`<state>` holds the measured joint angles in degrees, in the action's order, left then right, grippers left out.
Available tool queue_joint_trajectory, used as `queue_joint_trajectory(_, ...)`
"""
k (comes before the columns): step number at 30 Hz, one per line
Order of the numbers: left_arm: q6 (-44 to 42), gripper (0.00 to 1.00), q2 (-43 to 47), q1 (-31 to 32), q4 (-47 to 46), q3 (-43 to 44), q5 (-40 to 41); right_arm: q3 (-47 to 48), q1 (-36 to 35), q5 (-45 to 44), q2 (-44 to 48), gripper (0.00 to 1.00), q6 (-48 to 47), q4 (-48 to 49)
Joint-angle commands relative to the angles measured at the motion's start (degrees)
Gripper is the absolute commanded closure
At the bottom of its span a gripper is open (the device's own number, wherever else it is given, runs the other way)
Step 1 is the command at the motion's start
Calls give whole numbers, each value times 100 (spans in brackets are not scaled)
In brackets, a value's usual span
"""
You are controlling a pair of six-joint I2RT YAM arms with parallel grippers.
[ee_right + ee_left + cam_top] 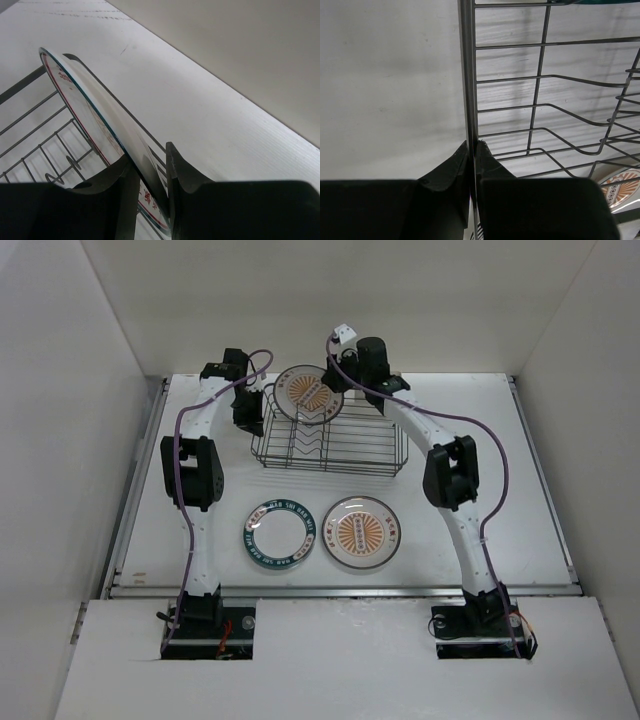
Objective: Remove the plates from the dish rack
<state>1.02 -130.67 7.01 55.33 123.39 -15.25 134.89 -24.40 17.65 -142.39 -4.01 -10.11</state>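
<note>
I see right gripper (150,156) clamped on a tilted sunburst plate (309,392) at the dish rack's (330,448) far side. Left gripper (473,144) pinches the rack's left rim wire. Teal-rimmed plate (279,536) and second sunburst plate (364,531) lie flat by the desk's (520,460) near edge.

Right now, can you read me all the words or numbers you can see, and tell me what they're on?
Nothing can be read clearly.
Teal-rimmed plate: white letters round the band, too small to read.
Flat sunburst plate: red marks, too blurred.
Upright sunburst plate in the dish rack: red marks, too blurred.
</note>
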Motion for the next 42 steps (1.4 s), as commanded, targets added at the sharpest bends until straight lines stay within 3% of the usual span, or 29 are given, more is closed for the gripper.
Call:
queue_joint_trajectory(1,-14,100,59,73,338,-52,-101,-7,-38,-359,580,100,137,527)
queue_joint_trajectory(11,812,100,262,20,189,-324,-751,-543,-38,-1079,2232,100,85,1345)
queue_joint_trajectory(16,1006,100,393,-85,-31,-439,-752,-1234,-38,-1307,3135,100,233,1152)
queue_joint_trajectory(20,1365,100,393,-278,-294,-492,-988,-1833,-38,-1002,3891,100,647,154)
queue_joint_trajectory(24,1647,100,244,-480,-496,-439,-1700,-3387,-38,-132,4935,100,1268,-184)
queue_joint_trajectory(30,1700,100,77,-481,-497,-272,-1701,-5241,-38,1275,6327,100,2062,-394)
queue_joint_trajectory(34,1700,100,24,-481,-558,-79,-1763,-6464,-38,1277,7178,100,2334,-992)
queue_joint_trajectory(42,919,100,-371,-481,-6,694,-1833,-8803,-38,855,7911,100,2686,-721)
